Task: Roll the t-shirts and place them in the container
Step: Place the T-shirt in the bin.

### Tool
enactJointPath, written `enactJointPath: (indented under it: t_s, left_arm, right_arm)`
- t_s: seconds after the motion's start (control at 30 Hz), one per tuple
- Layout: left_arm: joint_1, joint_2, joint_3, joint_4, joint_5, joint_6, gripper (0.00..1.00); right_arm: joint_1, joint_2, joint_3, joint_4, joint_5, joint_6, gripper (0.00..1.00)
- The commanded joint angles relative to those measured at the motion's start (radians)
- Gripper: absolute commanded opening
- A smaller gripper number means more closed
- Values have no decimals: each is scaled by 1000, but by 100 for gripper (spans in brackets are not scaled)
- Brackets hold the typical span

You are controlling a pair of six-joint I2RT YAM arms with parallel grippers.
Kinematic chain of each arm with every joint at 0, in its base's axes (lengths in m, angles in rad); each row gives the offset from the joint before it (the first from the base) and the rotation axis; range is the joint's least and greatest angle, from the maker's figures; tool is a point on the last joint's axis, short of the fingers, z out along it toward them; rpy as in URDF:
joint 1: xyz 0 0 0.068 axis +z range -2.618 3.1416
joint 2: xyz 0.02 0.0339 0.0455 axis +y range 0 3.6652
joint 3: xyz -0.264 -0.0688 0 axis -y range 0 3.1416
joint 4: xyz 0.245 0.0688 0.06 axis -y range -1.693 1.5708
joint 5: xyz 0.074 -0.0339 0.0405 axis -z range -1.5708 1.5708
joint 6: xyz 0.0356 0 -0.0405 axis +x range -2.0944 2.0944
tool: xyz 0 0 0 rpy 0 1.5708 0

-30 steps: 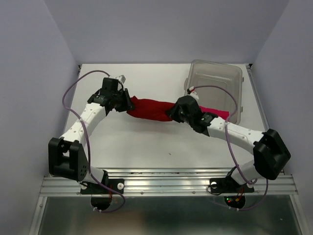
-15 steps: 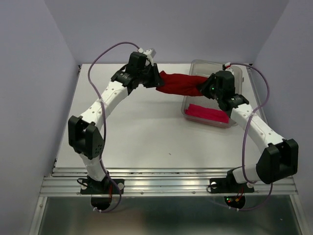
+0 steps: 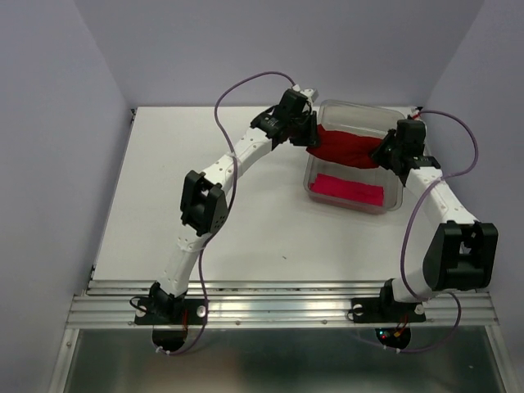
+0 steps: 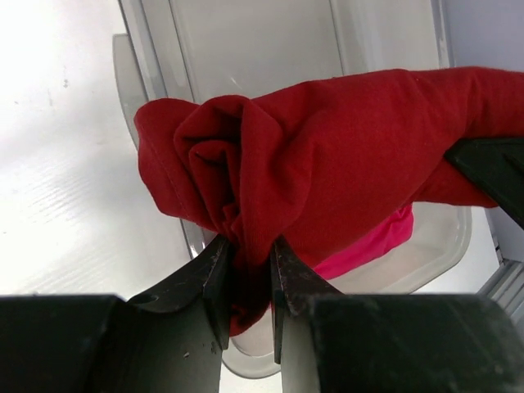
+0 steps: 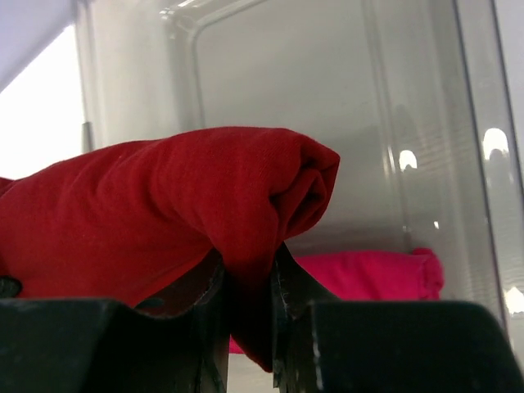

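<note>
The rolled dark red t-shirt (image 3: 345, 146) hangs between my two grippers above the clear bin (image 3: 359, 115). My left gripper (image 3: 309, 133) is shut on its left end (image 4: 246, 237); the jaws pinch a fold of the cloth. At the roll's right end (image 5: 254, 246) my right gripper (image 3: 386, 154) is shut as well. The pink t-shirt (image 3: 347, 187), a flat roll, lies on the bin's floor below the red one; it shows under the red cloth in the left wrist view (image 4: 368, 246) and in the right wrist view (image 5: 368, 274).
The clear plastic bin stands at the back right of the white table (image 3: 213, 205), close to the right wall. Purple cables loop over both arms. A metal rail (image 3: 278, 307) runs along the near edge.
Both arms have carried the red roll from the table's middle back and to the right, and it now hangs over the bin. Both grips have stayed shut on it.
</note>
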Motion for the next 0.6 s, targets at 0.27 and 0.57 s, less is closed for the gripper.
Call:
enactJointPath:
  t_s: [0.27,0.57]
  left_arm:
    - [-45,150,130,88,5,43,0]
    - [-54,226,135,111,-89,78,0]
  right_arm:
    - [-139,120,-23,53,-8,-122,1]
    - [-148,224,-6,71,-22,-148,1]
